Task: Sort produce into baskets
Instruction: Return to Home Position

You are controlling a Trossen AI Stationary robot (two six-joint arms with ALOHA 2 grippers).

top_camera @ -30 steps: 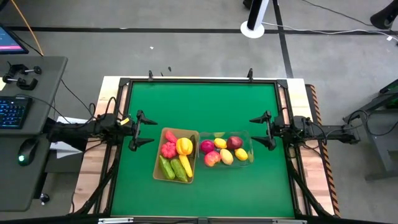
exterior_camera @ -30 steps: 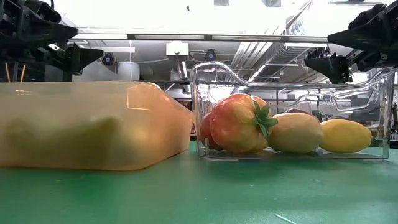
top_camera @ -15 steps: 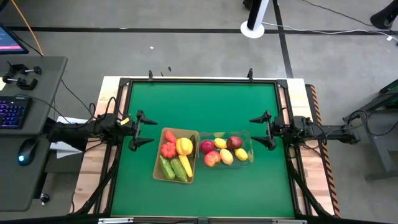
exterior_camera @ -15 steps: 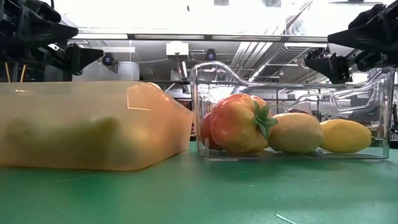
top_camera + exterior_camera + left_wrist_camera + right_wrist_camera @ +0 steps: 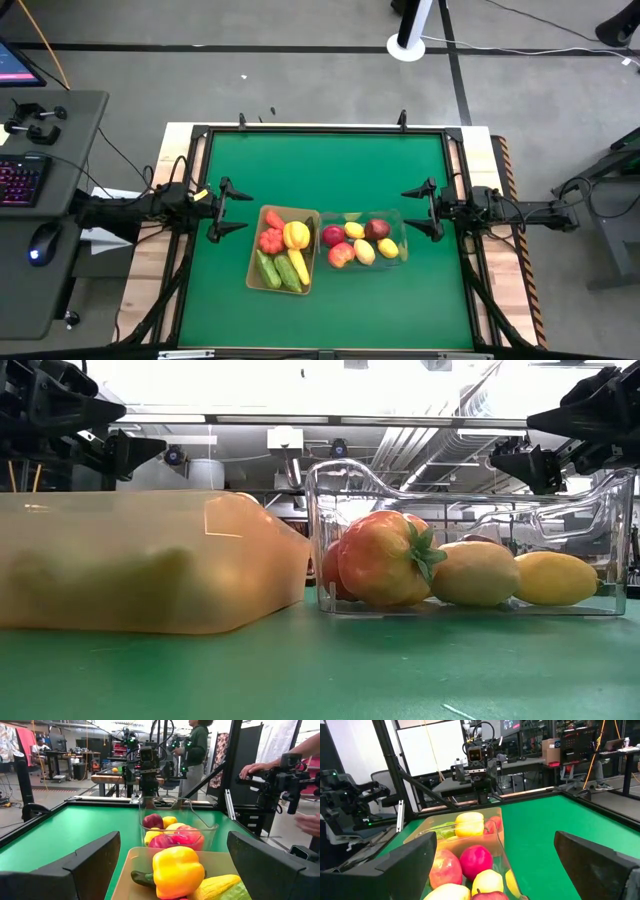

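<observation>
The tan basket (image 5: 283, 250) sits on the green table and holds a yellow pepper (image 5: 296, 235), a red piece, green cucumbers and a yellow piece. The clear basket (image 5: 363, 240) stands right of it with red apples and yellow lemons (image 5: 480, 573). My left gripper (image 5: 228, 209) is open and empty by the table's left edge, left of the tan basket. My right gripper (image 5: 424, 209) is open and empty by the right edge, right of the clear basket. Both baskets show in the left wrist view (image 5: 175, 827) and the right wrist view (image 5: 470, 850).
The green mat (image 5: 330, 165) lies bare behind the baskets and in front of them. A black frame (image 5: 325, 130) runs round the table. A desk with a keyboard and mouse (image 5: 40, 245) stands left of the table. People show in the room beyond (image 5: 197, 745).
</observation>
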